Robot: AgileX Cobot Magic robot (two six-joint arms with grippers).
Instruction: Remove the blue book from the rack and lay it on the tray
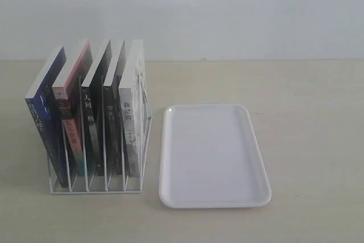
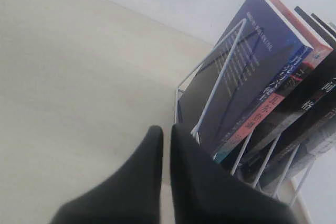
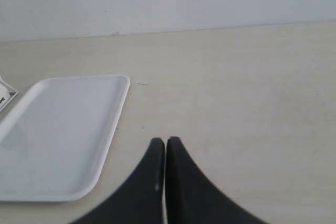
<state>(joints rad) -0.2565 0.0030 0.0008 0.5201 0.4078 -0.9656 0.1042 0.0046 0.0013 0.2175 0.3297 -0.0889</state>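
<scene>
The blue book (image 1: 44,119) leans to the left in the leftmost slot of the white wire rack (image 1: 145,140), its dark-blue spine facing front. In the left wrist view the blue book (image 2: 247,72) leans in the rack (image 2: 220,72), and my left gripper (image 2: 167,129) is shut and empty well back from the rack, short of the book. The white tray (image 1: 170,157) lies to the right of the rack. My right gripper (image 3: 165,141) is shut and empty over bare table, apart from the tray (image 3: 105,140). Neither gripper shows in the exterior view.
A red-spined book (image 1: 69,118), two black-spined books (image 1: 91,123) and a white-spined book (image 1: 129,123) fill the other slots. Light wooden table (image 1: 307,118) extends right of the tray; a pale wall (image 1: 227,9) stands behind.
</scene>
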